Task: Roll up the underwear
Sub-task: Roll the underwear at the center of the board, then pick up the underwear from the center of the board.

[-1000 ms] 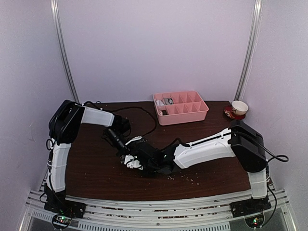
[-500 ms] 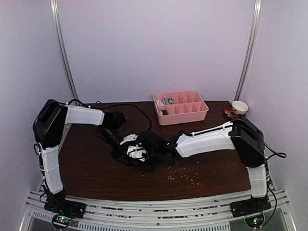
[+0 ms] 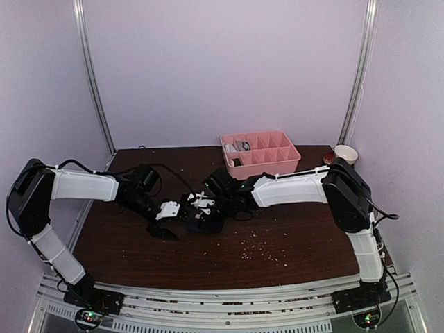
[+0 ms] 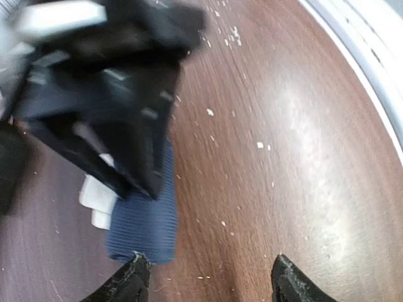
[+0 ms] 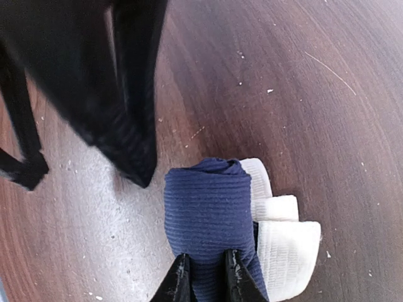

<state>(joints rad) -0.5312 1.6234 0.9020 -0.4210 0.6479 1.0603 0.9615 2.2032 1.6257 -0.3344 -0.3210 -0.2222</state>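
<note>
The navy underwear [image 5: 211, 214] lies on the surface [image 4: 302, 157] already wound into a tight roll. In the top view it sits left of centre, with the pink tray [image 3: 267, 166] well apart at its 1 o'clock. In the right wrist view the cream waistband [image 5: 283, 242] bulges out at the roll's 3 o'clock side in two or three loose folds, so the rolling looks almost done and the step in hand is securing or tidying the bundle. The right gripper [image 5: 204, 280], reaching in from 3 o'clock, is nearly closed. Its two fingers pinch the navy cloth at the roll's 6 o'clock end in its own view, and this keeps the roll from springing open. The left gripper [image 4: 211, 280] stands wide open and holds nothing. In its own view one fingertip is just beside the roll's near end, and whether it touches cannot be told. The other fingertip is over bare surface at 3 o'clock, among pale crumbs [image 4: 210, 112]. The next move probably calls for tucking the waistband in or squaring the roll. After that comes a firm grip across the roll's full width, so that it can be lifted toward the tray without unwinding. The soft cloth is likely to loosen if the pinch is eased before another hold is in place. A small grey-and-dark thing sits in a back compartment of the tray, but it is too small to identify.
</note>
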